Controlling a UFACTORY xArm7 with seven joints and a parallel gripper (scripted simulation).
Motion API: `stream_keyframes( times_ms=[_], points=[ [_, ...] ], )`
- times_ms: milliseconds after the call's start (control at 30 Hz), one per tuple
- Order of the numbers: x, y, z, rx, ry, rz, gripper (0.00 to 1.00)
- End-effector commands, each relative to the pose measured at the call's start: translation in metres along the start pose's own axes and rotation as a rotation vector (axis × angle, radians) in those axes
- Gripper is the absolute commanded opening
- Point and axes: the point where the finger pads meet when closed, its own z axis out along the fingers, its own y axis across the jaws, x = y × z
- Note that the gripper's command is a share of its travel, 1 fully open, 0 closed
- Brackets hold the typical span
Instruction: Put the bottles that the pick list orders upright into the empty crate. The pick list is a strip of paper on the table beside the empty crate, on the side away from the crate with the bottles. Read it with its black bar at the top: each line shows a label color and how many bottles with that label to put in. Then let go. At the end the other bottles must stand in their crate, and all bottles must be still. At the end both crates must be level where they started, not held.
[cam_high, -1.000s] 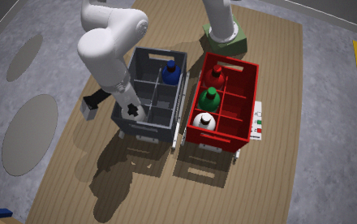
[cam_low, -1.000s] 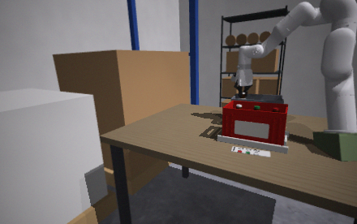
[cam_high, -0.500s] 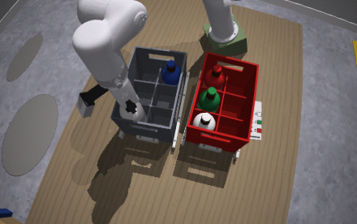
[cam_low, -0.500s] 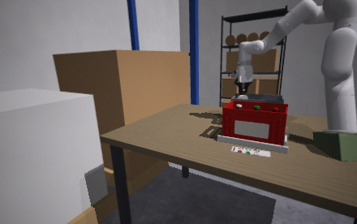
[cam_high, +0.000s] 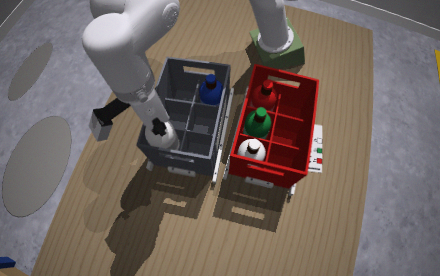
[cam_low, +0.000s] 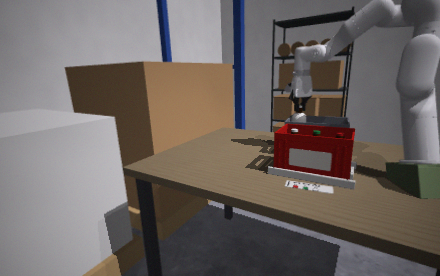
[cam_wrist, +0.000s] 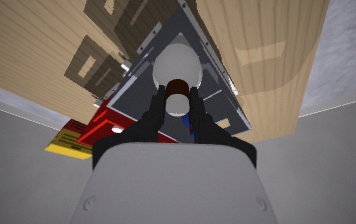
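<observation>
My gripper (cam_high: 159, 127) is shut on the dark neck of a white bottle (cam_high: 159, 136) and holds it upright over the near left cell of the grey crate (cam_high: 190, 117). In the wrist view the fingers clamp the neck above the round white body (cam_wrist: 177, 64). From the side the bottle (cam_low: 296, 117) stands at about the crate's rim. A blue bottle (cam_high: 211, 90) stands in the grey crate's far cell. The red crate (cam_high: 275, 127) holds a red bottle (cam_high: 263, 92), a green bottle (cam_high: 258, 122) and a white bottle (cam_high: 251, 149). The pick list (cam_high: 317, 149) lies to the right of the red crate.
The arm's green base block (cam_high: 278, 47) stands behind the crates. Both crates sit on pale rails, close side by side. Large cardboard and white boxes (cam_low: 150, 105) stand off the table's left, and a shelf (cam_low: 312, 75) stands behind.
</observation>
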Motion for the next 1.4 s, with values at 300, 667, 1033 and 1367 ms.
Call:
stream_keyframes(
  times_ms=[300, 667, 1033, 1367],
  points=[
    [0.001, -0.001, -0.022, 0.002, 0.004, 0.0, 0.0],
    [0.001, -0.001, -0.039, 0.002, 0.004, 0.0, 0.0],
    [0.001, -0.001, -0.056, 0.002, 0.004, 0.0, 0.0],
    [0.001, -0.001, -0.069, 0.002, 0.004, 0.0, 0.0]
  ],
)
